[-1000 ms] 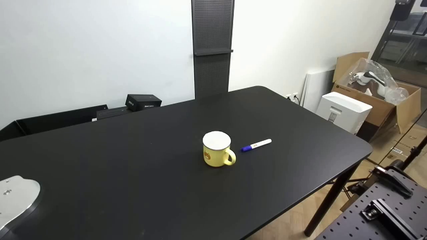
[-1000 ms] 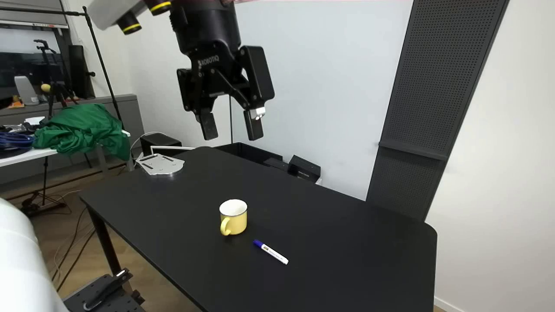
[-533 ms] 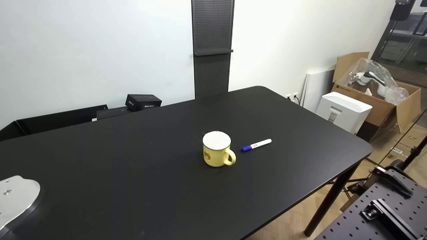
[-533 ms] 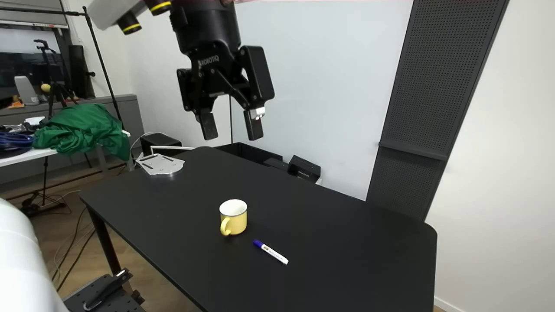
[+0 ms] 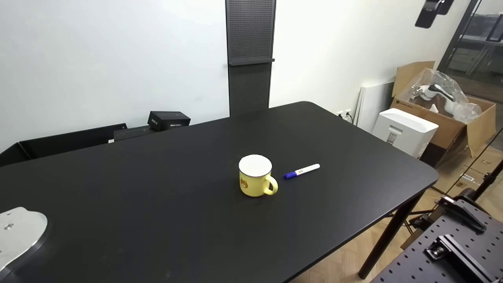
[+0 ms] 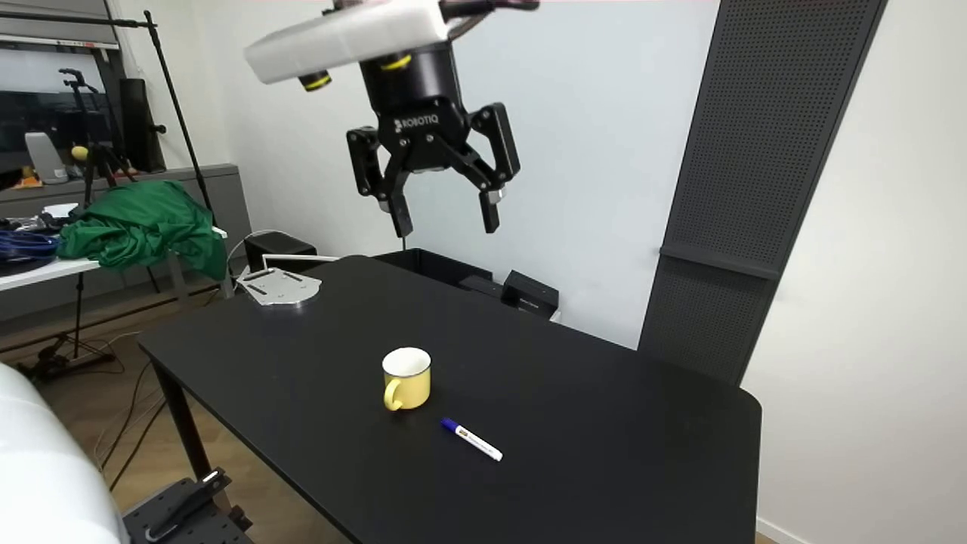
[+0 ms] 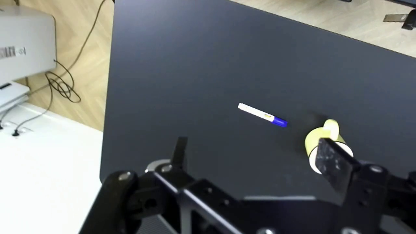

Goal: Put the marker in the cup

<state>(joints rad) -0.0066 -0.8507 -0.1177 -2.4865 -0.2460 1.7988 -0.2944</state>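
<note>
The marker, white with a blue-purple end, lies flat on the black table, in both exterior views and in the wrist view. Its blue end points toward the yellow cup. The cup stands upright beside it, apart from it, in both exterior views. In the wrist view the cup is partly hidden behind one finger. My gripper is open and empty, high above the table, in an exterior view and in the wrist view. A dark finger part shows at the top right.
A grey metal plate lies at one end of the table. Black boxes stand behind the table by the white wall. A white bin and a cardboard box stand on the floor past the table's end.
The arm has moved: the gripper has shifted right in an exterior view and turned, its jaws still open. More of a finger shows at the top right. The cup and marker have not moved.
</note>
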